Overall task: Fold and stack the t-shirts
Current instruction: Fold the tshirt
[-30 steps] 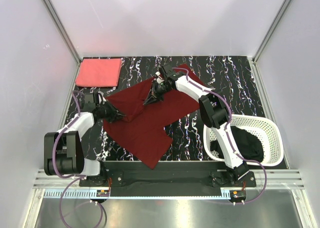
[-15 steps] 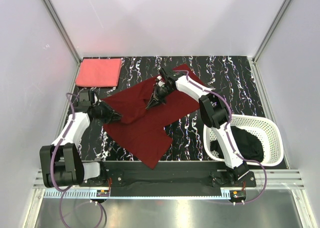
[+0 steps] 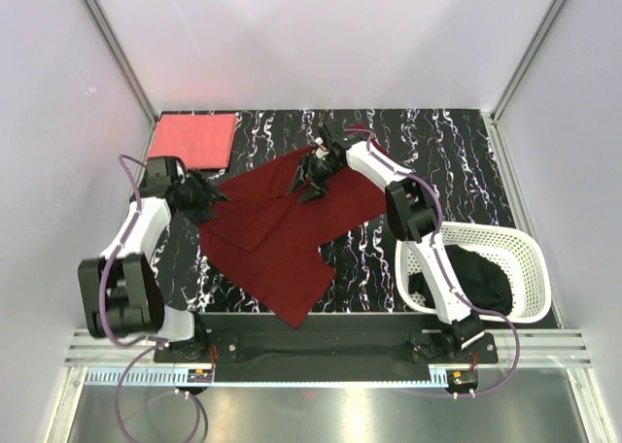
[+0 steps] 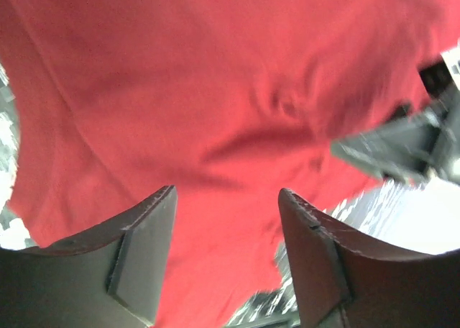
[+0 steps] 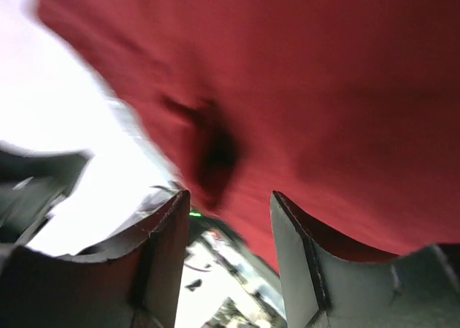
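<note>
The left hand (image 3: pixel 207 194) has let go. A second ago it was clenched on the left edge of the maroon shirt (image 3: pixel 282 234). Now its fingers (image 4: pixel 144 242) stand apart with nothing between them, and its wrist view shows mostly creased red cloth beneath. The arm has also swung back toward the far left of the worktop (image 3: pixel 457 171), so the hand sits just at the shirt's edge rather than on it.

The right hand (image 3: pixel 311 179) has done the same at the shirt's far middle. It had pinched a peak of cloth there; now it is released, with the cloth dropped away under it and a dark crease left where the pinch was.

The maroon shirt lies loose across the middle of the worktop, set diagonally. A folded-over flap shows on its left half, and its long tail runs toward the near edge. I read this as one fold just laid down and freed. The shirt is not yet a compact packet, so more folds should be needed before it can be stacked.

The pink shirt (image 3: pixel 191 140) lies folded flat at the far-left corner, the likely base of the stack. The black shirt (image 3: pixel 476 280) is heaped in the basket (image 3: pixel 533 258) on the right, untouched.
</note>
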Available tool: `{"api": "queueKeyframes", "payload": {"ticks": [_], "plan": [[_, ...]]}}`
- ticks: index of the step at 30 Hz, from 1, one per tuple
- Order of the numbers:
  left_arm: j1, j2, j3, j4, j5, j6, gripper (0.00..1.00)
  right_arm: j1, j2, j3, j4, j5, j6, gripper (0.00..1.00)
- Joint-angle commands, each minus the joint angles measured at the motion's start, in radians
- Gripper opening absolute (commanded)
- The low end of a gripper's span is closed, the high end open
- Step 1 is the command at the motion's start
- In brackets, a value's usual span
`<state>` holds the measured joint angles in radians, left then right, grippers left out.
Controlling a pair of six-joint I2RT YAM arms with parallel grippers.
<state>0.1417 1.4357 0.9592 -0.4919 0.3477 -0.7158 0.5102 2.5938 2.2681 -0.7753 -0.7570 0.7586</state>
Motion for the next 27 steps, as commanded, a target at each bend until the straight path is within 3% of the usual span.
{"api": "queueKeyframes", "payload": {"ticks": [1, 4, 8, 14, 21, 27], "plan": [[-0.048, -0.119, -0.074, -0.045, 0.002, 0.079, 0.64, 0.016, -0.156, -0.108, -0.065, 0.122, -0.174, 0.56], [-0.06, -0.158, -0.157, 0.019, 0.033, 0.069, 0.58, 0.037, -0.224, -0.234, 0.043, 0.148, -0.214, 0.55], [-0.06, -0.138, -0.168, 0.05, 0.049, 0.046, 0.57, 0.057, -0.296, -0.437, 0.272, 0.15, -0.203, 0.56], [-0.06, -0.054, -0.134, 0.096, 0.053, 0.033, 0.57, 0.074, -0.376, -0.593, 0.579, 0.174, -0.189, 0.81], [-0.057, 0.092, -0.011, 0.095, 0.043, 0.05, 0.56, 0.082, -0.296, -0.55, 0.737, 0.108, -0.15, 0.84], [-0.044, 0.164, 0.045, 0.099, 0.031, 0.056, 0.56, 0.103, -0.225, -0.472, 0.766, 0.048, -0.091, 0.8]]}}
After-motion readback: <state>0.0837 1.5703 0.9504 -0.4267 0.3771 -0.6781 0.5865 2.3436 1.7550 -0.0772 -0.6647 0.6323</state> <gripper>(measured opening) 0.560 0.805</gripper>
